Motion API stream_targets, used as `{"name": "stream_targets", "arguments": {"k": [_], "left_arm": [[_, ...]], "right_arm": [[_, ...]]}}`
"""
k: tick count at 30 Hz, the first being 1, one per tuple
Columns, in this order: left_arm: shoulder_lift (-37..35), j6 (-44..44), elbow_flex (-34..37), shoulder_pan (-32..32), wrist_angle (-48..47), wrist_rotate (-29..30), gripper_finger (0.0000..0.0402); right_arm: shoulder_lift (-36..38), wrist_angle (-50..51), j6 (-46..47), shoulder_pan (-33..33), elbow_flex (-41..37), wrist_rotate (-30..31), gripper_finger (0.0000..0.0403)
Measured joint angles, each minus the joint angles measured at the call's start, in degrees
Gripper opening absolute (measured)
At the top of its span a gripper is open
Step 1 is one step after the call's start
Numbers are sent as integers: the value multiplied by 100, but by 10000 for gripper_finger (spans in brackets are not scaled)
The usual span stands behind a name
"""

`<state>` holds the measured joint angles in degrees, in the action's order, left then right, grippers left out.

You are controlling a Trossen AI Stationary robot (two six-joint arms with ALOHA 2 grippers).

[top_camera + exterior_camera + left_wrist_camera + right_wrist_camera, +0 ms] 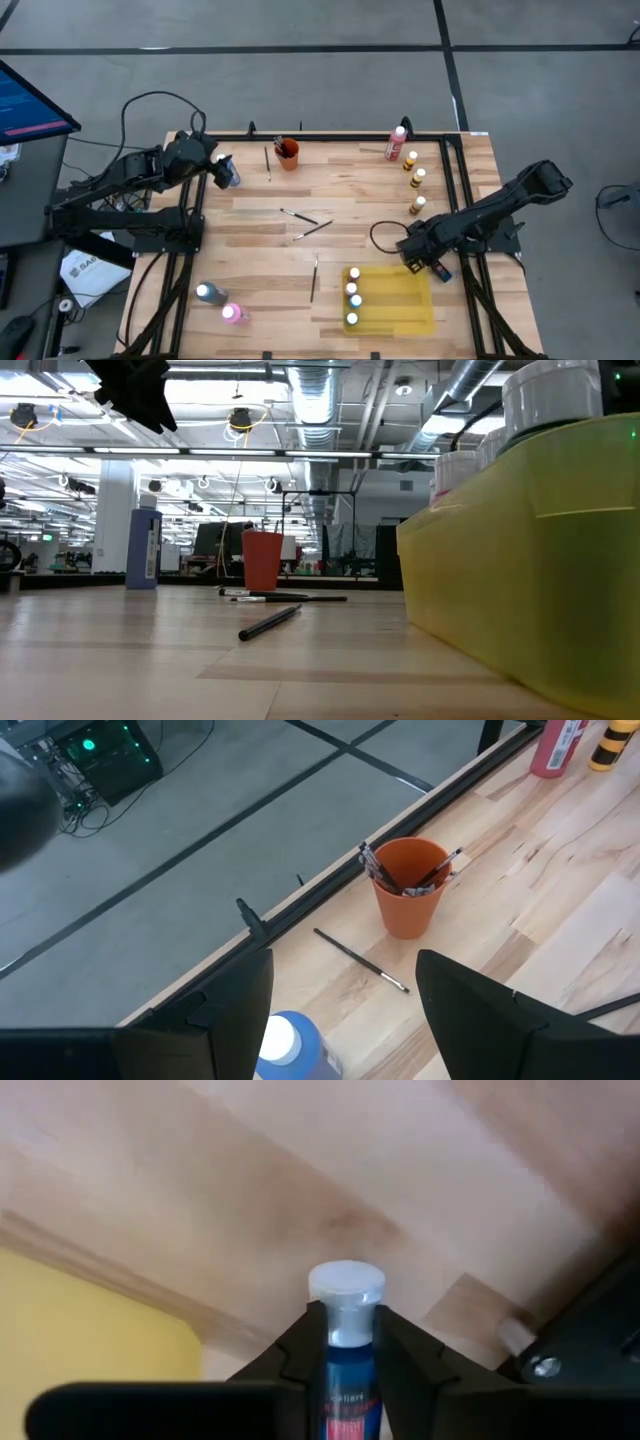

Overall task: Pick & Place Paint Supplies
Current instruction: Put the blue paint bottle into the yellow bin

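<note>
two dark jointed arms, black cables looped alongside, matte black tool fingers.

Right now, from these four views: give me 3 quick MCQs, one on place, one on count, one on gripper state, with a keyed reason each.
1. Where does the orange cup stand?
A. at the table's far edge, brushes inside
B. inside the yellow tray
C. beside the pink bottle at the near edge

2. How many white-capped bottles stand in the yellow tray?
A. one
B. four
C. seven

3. What is the right gripper doing?
A. open above the cup
B. clamped on a paintbrush
C. closed on a blue paint bottle

Key: 1 A, the high view shows the cup at the far rail and the left wrist view shows brush handles in it. 2 B, the high view shows four caps in a column along the tray's left side. 3 C, the right wrist view shows both fingers pressed on the bottle just below its white cap.
</note>
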<state>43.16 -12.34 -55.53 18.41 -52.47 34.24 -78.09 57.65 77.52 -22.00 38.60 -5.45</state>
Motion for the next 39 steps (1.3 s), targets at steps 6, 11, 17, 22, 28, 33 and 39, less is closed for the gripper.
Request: {"name": "stream_targets", "arguments": {"k": [6,11,17,22,28,33,39], "left_arm": [[0,9,0,-1,0,0,237],[0,9,0,0,0,1,237],[0,7,0,-1,0,0,237],[0,7,0,0,0,2,237],[-1,7,0,0,0,1,237],[9,7,0,-2,0,4,237],[11,7,0,0,0,4,237]], "right_arm": [[280,66,146,31,67,134,57],[272,23,154,45,67,108,64],[256,16,-47,135,67,99,124],[-8,-19,-287,232,73,82,178],[-550,-202,-662,284,73,71,184],[-863,-345,-782,389,97,-204,139],[-892,-370,-764,391,93,-208,106]]}}
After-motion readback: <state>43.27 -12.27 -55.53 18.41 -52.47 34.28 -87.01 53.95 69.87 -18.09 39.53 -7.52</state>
